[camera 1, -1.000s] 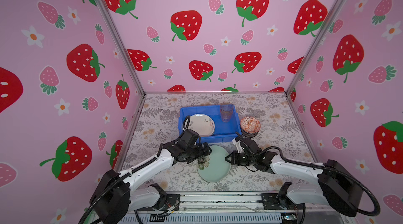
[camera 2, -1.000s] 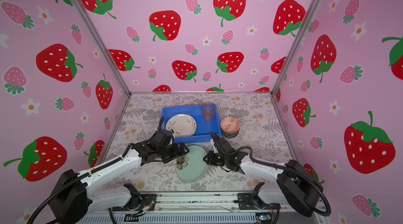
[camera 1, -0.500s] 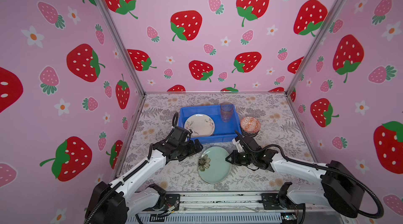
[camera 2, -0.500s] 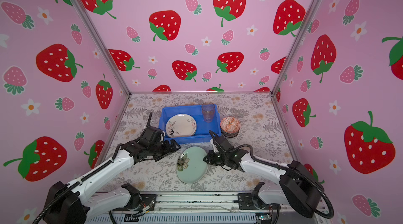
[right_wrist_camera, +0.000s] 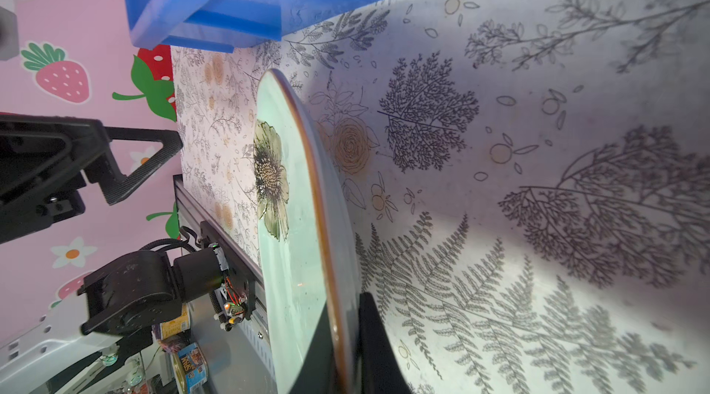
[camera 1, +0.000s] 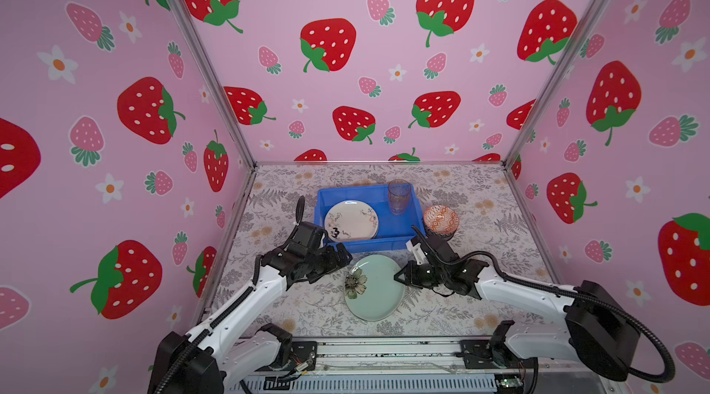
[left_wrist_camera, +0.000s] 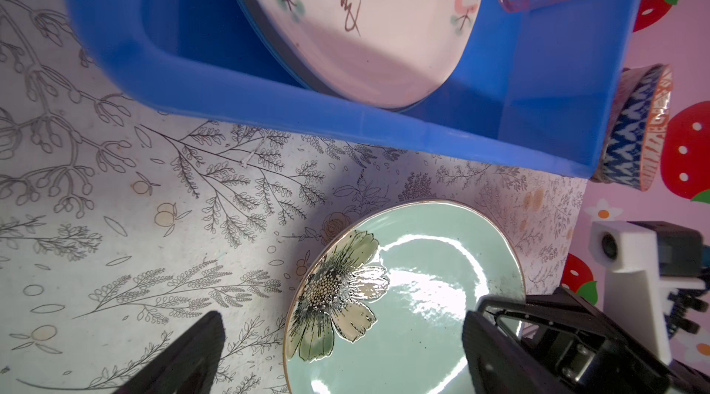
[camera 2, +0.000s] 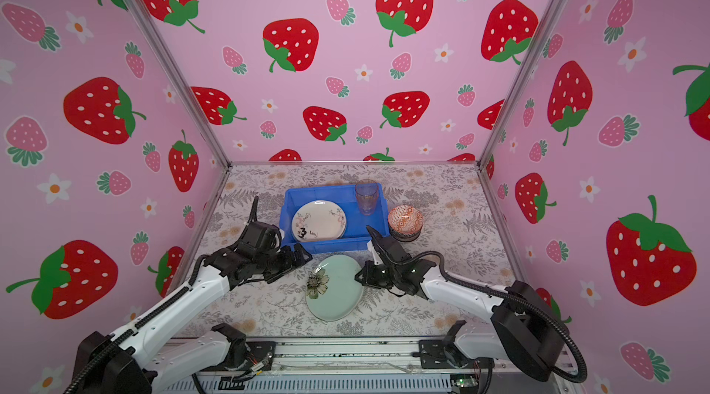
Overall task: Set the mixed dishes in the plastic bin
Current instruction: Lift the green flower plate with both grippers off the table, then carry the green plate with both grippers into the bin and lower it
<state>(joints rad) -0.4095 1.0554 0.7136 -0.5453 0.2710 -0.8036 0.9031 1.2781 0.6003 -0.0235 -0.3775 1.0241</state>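
The blue plastic bin [camera 1: 361, 248] [camera 2: 326, 247] stands mid-table and holds a white plate [camera 1: 351, 220] and a tinted glass tumbler [camera 1: 398, 197]. Just right of it, outside, an orange-red bowl [camera 1: 441, 218] sits stacked on a darker bowl. In front of the bin is the pale green plate [camera 1: 374, 288] [left_wrist_camera: 403, 315] with a dark flower. My right gripper [camera 1: 399, 280] [right_wrist_camera: 342, 353] is shut on its right rim, which is raised slightly off the cloth. My left gripper [camera 1: 342, 257] [left_wrist_camera: 345, 321] is open by the plate's left rim, holding nothing.
Pink strawberry walls [camera 1: 192, 181] close the table in on the left, back and right. A metal rail [camera 1: 384, 350] runs along the front edge. The bin's front wall [left_wrist_camera: 345, 119] lies close behind both grippers.
The left gripper has drawn back to the left, off the green plate, uncovering its flower. The right gripper has stayed shut on the plate's right rim, and the plate has barely shifted.
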